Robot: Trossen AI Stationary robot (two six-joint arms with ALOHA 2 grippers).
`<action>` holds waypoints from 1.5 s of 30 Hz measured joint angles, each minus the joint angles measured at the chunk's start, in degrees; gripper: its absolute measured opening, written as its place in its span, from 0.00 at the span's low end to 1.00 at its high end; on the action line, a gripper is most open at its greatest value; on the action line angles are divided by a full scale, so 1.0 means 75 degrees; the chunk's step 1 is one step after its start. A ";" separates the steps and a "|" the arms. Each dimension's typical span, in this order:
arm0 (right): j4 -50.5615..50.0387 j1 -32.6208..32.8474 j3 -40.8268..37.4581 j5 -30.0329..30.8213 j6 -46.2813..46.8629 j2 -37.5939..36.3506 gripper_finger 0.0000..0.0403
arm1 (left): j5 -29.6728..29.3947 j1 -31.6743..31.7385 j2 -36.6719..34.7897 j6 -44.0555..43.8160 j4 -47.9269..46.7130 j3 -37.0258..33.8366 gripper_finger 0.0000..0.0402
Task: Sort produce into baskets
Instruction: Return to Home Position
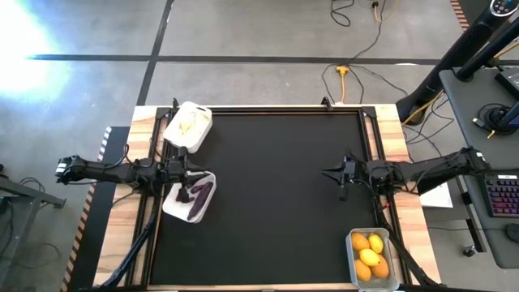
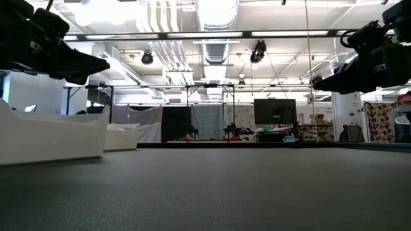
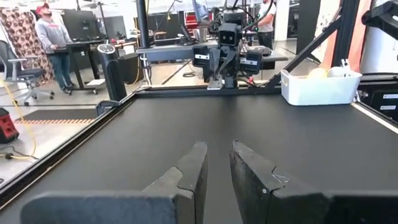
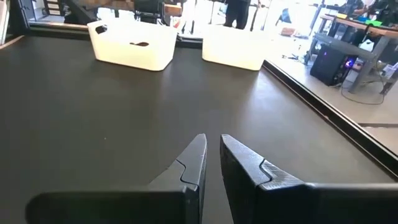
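The left gripper [image 3: 216, 149] is held above the black mat [image 1: 276, 195] at the table's left edge. Its fingers are drawn nearly together, with only a narrow slit between them and nothing gripped. One white basket [image 1: 172, 208] is partly covered by this arm in the high view; dark purple eggplants [image 1: 199, 193], long and glossy, are seen lying in it. Just beside it, the other white basket [image 1: 207, 122] is set at a slant near the table's corner, with pale garlic bulbs [image 1: 188, 123] inside.

The right gripper [image 4: 212, 142] is poised opposite, near the right edge, its fingers likewise almost closed on nothing. The grey basket [image 1: 352, 251] is placed well apart from the other two, at the right-hand corner low in the high view. It is filled with rounded yellow and orange fruits [image 1: 370, 256] (in the left wrist view its wall looks nearly white).

All three baskets are rounded-corner plastic tubs. The mat is finely grained and framed by a pale wooden border [image 1: 144, 122]. Beyond the table, a yellow cable [image 1: 345, 73] is trailed over the grey floor, and a keyboard [image 1: 503, 195] is seen on a desk at the right.
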 joint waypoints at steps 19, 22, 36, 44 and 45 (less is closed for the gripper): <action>-0.0004 0.0000 -0.0006 0.0000 -0.0019 0.0000 0.09 | -0.0052 0.0000 0.0235 -0.0520 -0.0164 0.0058 0.13; -0.0004 0.0000 -0.0006 0.0000 -0.0019 0.0000 0.09 | -0.0058 0.0000 0.0271 -0.0520 -0.0163 0.0058 0.13; -0.0007 0.0000 -0.0006 0.0000 -0.0019 0.0000 0.09 | -0.0060 0.0000 0.0439 -0.0520 -0.0188 0.0064 0.13; -0.0009 0.0000 -0.0009 -0.0002 -0.0019 0.0000 0.09 | -0.0060 0.0000 0.0534 -0.0520 -0.0179 0.0067 0.13; -0.0010 0.0000 -0.0008 -0.0002 -0.0018 0.0000 0.10 | -0.0060 0.0000 0.0547 -0.0520 -0.0181 0.0067 0.13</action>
